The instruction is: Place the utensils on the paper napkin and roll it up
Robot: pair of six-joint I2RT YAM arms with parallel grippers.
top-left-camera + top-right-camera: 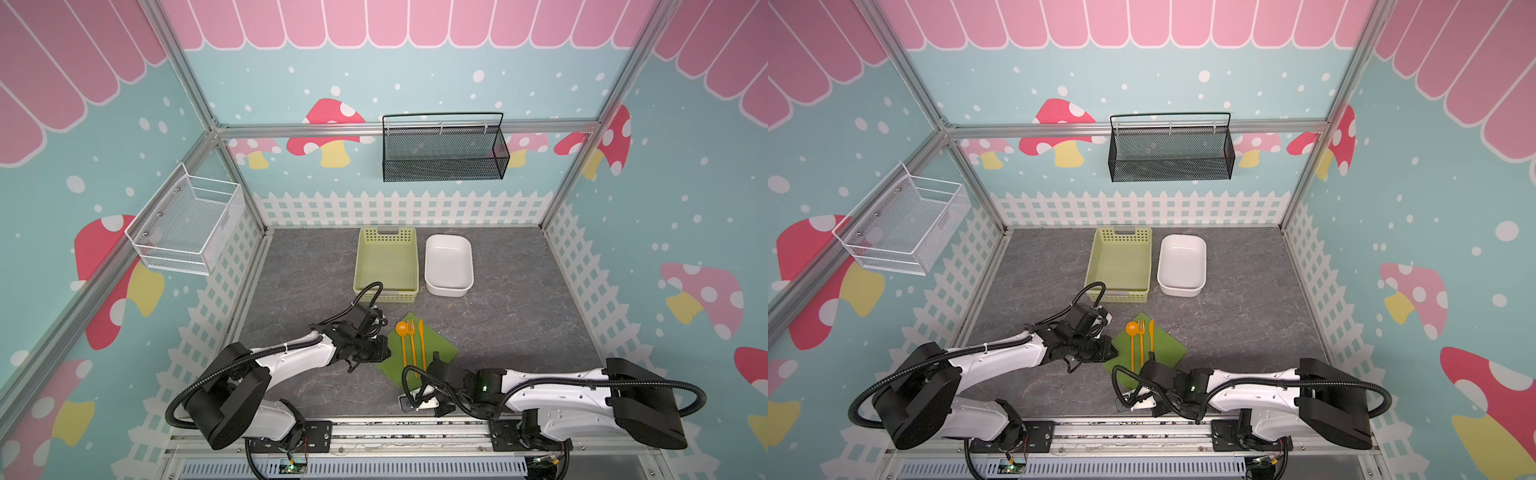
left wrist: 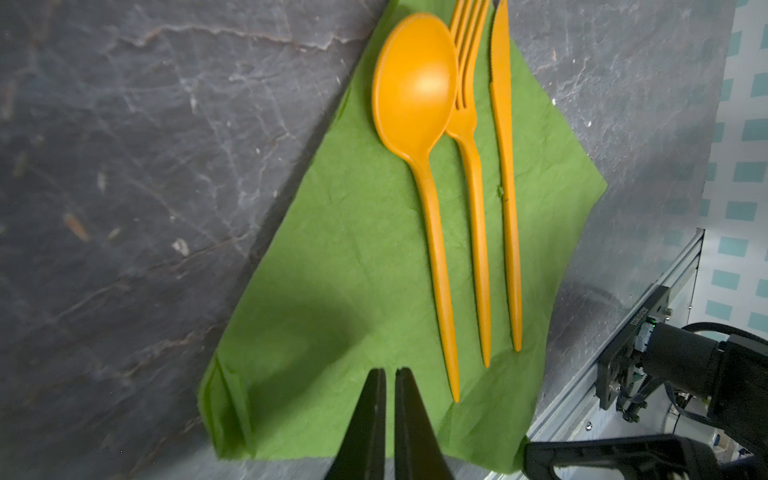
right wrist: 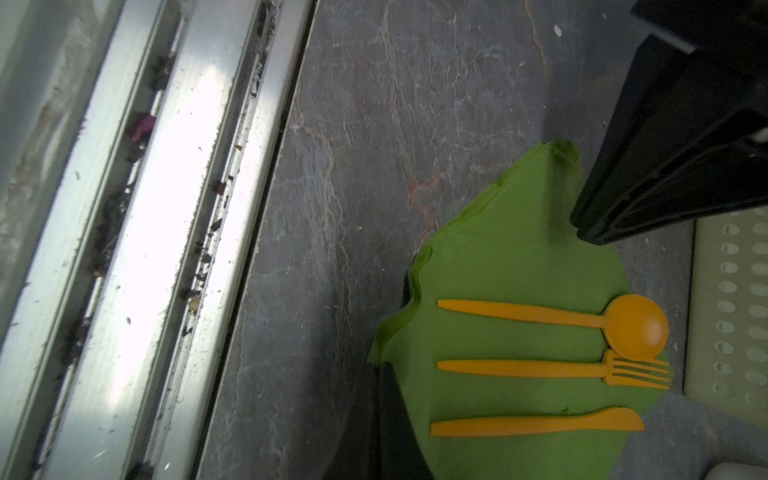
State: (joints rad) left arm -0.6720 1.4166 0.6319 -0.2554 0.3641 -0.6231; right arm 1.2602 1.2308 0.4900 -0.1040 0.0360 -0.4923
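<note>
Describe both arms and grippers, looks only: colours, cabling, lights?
The two match. Left arm and right arm have white link shells and bulky black joint housings. A black corrugated cable conduit loops along each. The left gripper and right gripper are all black; the left's jaws are slim tapered wedges. A small green light glows near the right wrist.

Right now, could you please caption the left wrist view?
Orange spoon, fork and knife parallel on green paper napkin; left end effector slightly open.
</note>
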